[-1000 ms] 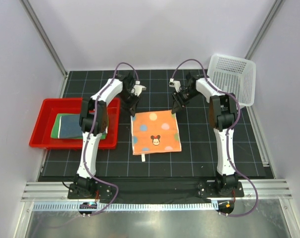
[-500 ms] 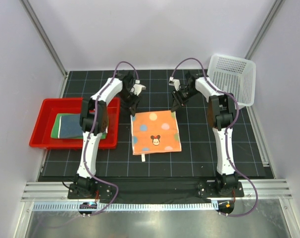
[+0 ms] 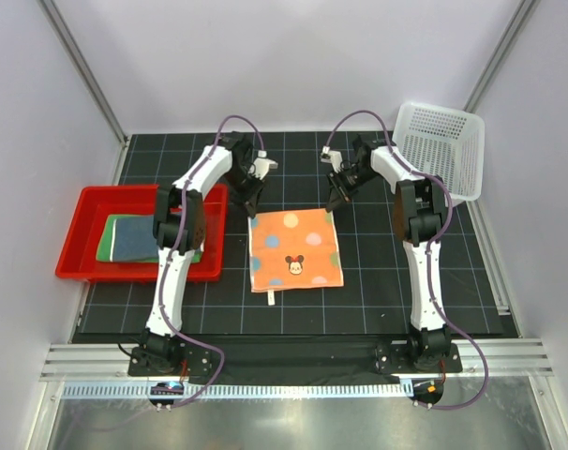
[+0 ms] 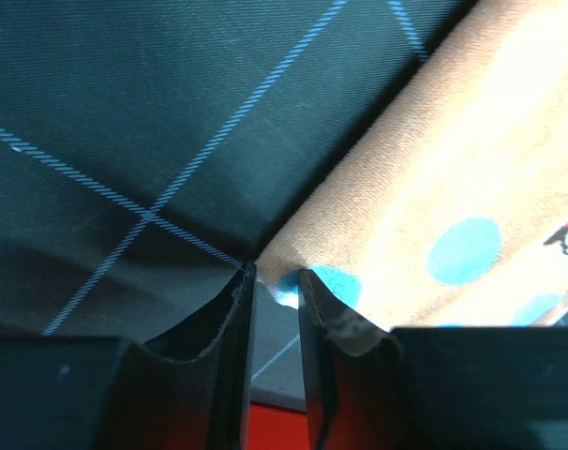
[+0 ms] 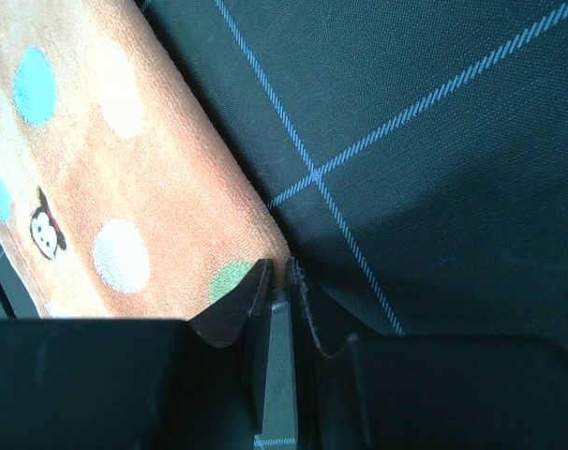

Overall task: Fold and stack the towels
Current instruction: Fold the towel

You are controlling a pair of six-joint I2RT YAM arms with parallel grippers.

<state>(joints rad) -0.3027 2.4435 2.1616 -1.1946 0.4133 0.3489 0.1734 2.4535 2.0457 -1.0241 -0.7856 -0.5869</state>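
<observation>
Both end effectors (image 4: 276,277) (image 5: 277,267) pinch orange towel (image 3: 294,248) corners; confirmed only by wrist views.

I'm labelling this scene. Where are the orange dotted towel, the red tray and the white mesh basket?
orange dotted towel (image 3: 293,246), top view, its middle.
red tray (image 3: 75,239), top view, left wall.
white mesh basket (image 3: 440,148), top view, mesh floor.

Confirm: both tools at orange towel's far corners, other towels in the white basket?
No. Top view: the other towels lie in the red tray, not the basket. Left tool and right tool are at the orange towel's far corners.
</observation>
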